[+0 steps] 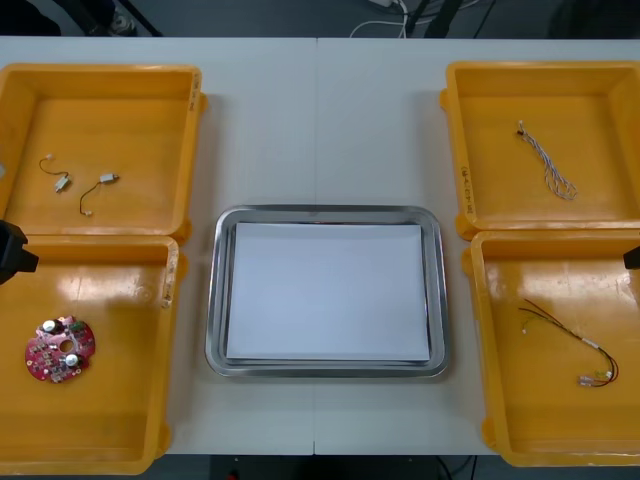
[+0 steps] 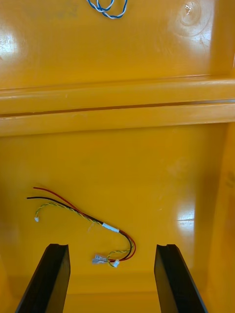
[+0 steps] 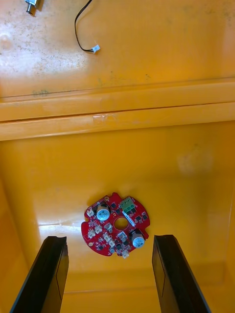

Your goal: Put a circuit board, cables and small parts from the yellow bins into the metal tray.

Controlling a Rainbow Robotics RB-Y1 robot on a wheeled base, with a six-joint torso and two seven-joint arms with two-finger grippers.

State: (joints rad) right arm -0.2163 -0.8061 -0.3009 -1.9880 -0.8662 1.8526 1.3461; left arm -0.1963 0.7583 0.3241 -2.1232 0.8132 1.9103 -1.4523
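Note:
A round red circuit board (image 1: 60, 349) lies in the near left yellow bin (image 1: 120, 440). In the left wrist view my left gripper (image 3: 110, 239) hangs open over that bin, and the circuit board (image 3: 116, 225) lies between and just beyond its fingers (image 3: 55, 264). A red and yellow cable (image 1: 580, 350) lies in the near right yellow bin (image 1: 560, 440). My right gripper (image 2: 111, 247) is open above it, with the cable's (image 2: 83, 212) connector end between its fingers (image 2: 169, 274). The metal tray (image 1: 222, 300), white inside, sits in the middle of the table.
The far left yellow bin (image 1: 150, 85) holds two small metal parts (image 1: 62, 183) with black cables (image 1: 90, 195). In the far right yellow bin (image 1: 600, 85) lies a twisted blue and white cable (image 1: 548, 160). Bin walls (image 3: 117, 110) separate near from far bins. Black arm parts (image 1: 12, 250) show at both side edges.

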